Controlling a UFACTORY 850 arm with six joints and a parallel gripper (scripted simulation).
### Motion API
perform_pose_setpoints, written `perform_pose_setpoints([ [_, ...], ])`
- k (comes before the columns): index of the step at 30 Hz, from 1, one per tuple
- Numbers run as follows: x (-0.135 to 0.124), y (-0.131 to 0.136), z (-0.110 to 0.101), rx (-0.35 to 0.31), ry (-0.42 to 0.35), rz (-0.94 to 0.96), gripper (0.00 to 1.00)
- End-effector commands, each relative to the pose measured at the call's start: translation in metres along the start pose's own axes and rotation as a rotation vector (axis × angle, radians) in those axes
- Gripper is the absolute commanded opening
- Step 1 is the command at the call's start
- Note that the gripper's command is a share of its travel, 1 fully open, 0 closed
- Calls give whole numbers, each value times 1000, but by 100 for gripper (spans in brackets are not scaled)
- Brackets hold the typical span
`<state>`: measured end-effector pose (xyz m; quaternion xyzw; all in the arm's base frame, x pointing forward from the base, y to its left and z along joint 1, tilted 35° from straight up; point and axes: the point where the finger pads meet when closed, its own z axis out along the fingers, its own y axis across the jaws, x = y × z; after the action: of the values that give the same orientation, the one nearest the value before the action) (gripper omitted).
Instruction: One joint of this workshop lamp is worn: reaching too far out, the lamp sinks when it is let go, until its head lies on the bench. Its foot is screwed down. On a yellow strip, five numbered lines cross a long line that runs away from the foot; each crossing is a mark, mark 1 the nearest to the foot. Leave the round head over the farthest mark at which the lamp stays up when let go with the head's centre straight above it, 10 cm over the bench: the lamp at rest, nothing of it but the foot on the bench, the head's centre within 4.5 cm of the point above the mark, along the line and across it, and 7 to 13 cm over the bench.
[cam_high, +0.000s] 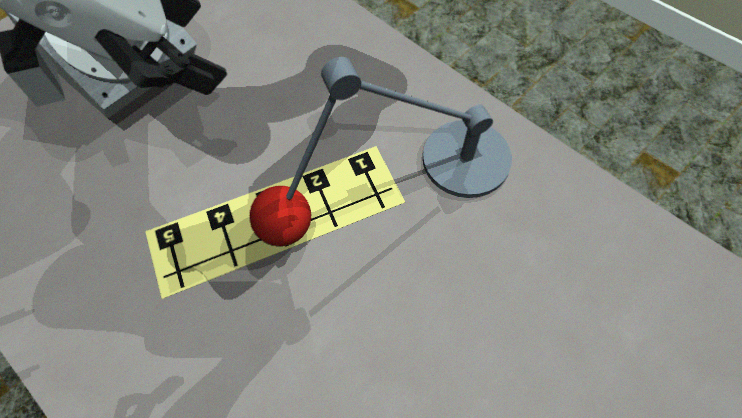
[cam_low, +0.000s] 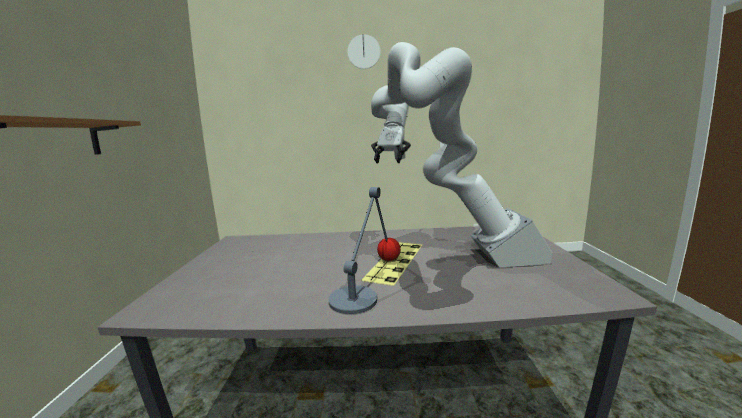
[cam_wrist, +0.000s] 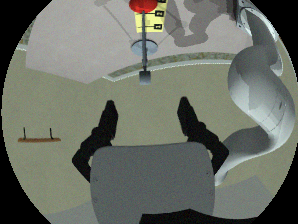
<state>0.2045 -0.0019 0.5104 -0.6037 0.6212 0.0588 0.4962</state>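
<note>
The grey lamp stands with its round foot (cam_high: 467, 160) (cam_low: 353, 300) (cam_wrist: 144, 47) on the bench (cam_high: 519, 311) (cam_low: 233, 280). Its elbow joint (cam_high: 340, 77) (cam_low: 374, 192) is raised high. The red round head (cam_high: 280, 215) (cam_low: 388, 249) (cam_wrist: 141, 4) hangs a little above the yellow strip (cam_high: 197, 244) (cam_low: 393, 267), over the crossing between labels 2 and 4, and hides label 3. My gripper (cam_high: 213, 75) (cam_low: 389, 156) (cam_wrist: 147, 105) is open and empty. It is high above the bench, above and beyond the lamp's elbow, well clear of the lamp.
The robot's base (cam_high: 77, 67) (cam_low: 511, 246) sits at the right side of the bench, off to the side of the strip. A wall shelf (cam_low: 62, 123) hangs at the left, away from the bench. The bench edge runs close behind the lamp's foot in the overhead view.
</note>
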Motion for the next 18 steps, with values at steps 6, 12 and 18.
perform_pose_setpoints([
  [6,37,-1,41,0,1,0,100],
  [12,59,-1,65,0,3,0,100],
  [18,79,-1,86,0,1,1,100],
])
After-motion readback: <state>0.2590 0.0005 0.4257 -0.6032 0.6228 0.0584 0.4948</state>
